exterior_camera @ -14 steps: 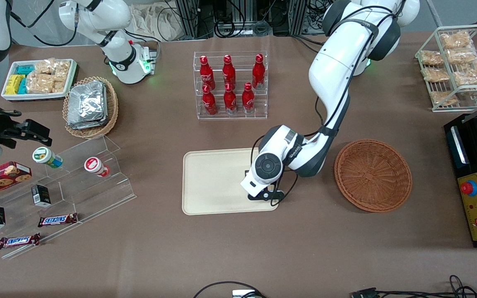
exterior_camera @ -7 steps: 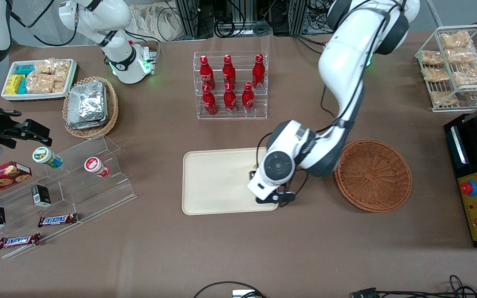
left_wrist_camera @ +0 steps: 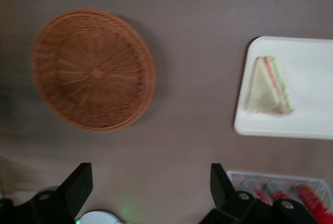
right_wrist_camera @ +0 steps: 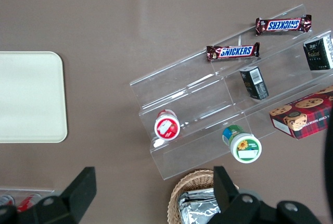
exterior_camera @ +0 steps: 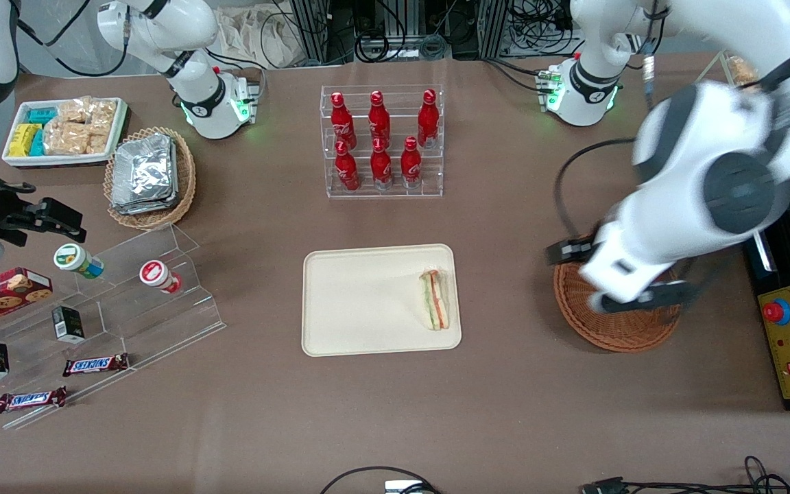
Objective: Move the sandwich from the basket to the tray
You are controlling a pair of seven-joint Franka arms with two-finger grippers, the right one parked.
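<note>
The sandwich (exterior_camera: 435, 299) (left_wrist_camera: 269, 87) lies flat on the tray (exterior_camera: 361, 302) (left_wrist_camera: 312, 83), at the tray's edge nearest the basket (exterior_camera: 614, 329) (left_wrist_camera: 92, 69). Nothing lies in the basket, which sits on the brown tabletop (exterior_camera: 395, 412) toward the working arm's end. The tool (left_wrist_camera: 151, 193) hangs high above the tabletop between basket and tray, fingers (left_wrist_camera: 78, 185) spread wide and holding nothing. A rack of red bottles (exterior_camera: 381, 140) stands farther from the front camera than the tray.

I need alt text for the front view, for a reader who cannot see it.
A sandwich lies on the cream tray, at the edge nearest the wicker basket. The working arm's hand hangs open above that basket, holding nothing.
</note>
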